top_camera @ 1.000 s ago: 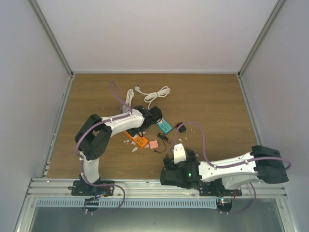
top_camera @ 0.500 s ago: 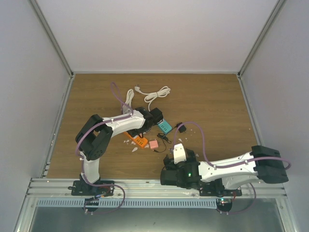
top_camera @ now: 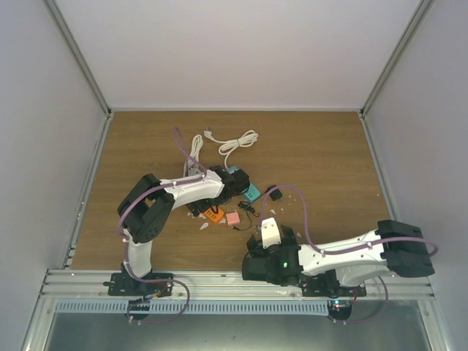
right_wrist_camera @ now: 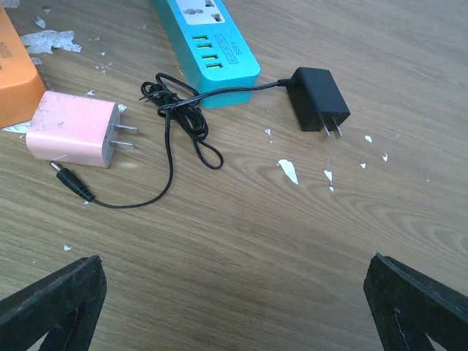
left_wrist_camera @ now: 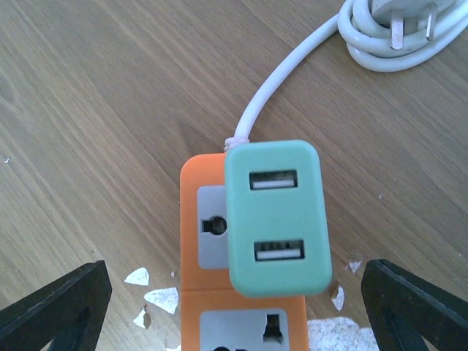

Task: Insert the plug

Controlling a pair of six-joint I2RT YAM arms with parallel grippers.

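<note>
The plug (right_wrist_camera: pixel 320 99), a small black boxy adapter, lies flat on the wood with its two prongs pointing toward the near side; from above the plug (top_camera: pixel 276 194) sits just right of the teal power strip (top_camera: pixel 251 192). Its thin black cord (right_wrist_camera: pixel 172 124) loops toward a pink adapter (right_wrist_camera: pixel 73 139). My right gripper (right_wrist_camera: pixel 234 292) hangs open over bare wood, well short of the plug. My left gripper (left_wrist_camera: pixel 238 307) is open above a green USB adapter (left_wrist_camera: pixel 276 216) seated on an orange power strip (left_wrist_camera: pixel 199 307), touching neither.
A coiled white cord (top_camera: pixel 235 143) with a white plug (left_wrist_camera: pixel 409 18) lies behind the strips. The teal power strip (right_wrist_camera: pixel 208 44) reaches toward the far side. White paper scraps (right_wrist_camera: pixel 289 170) dot the wood. Walls enclose the table on three sides.
My left gripper has gone from shut to open and its arm has shifted slightly toward the near side. The right arm has barely moved.
</note>
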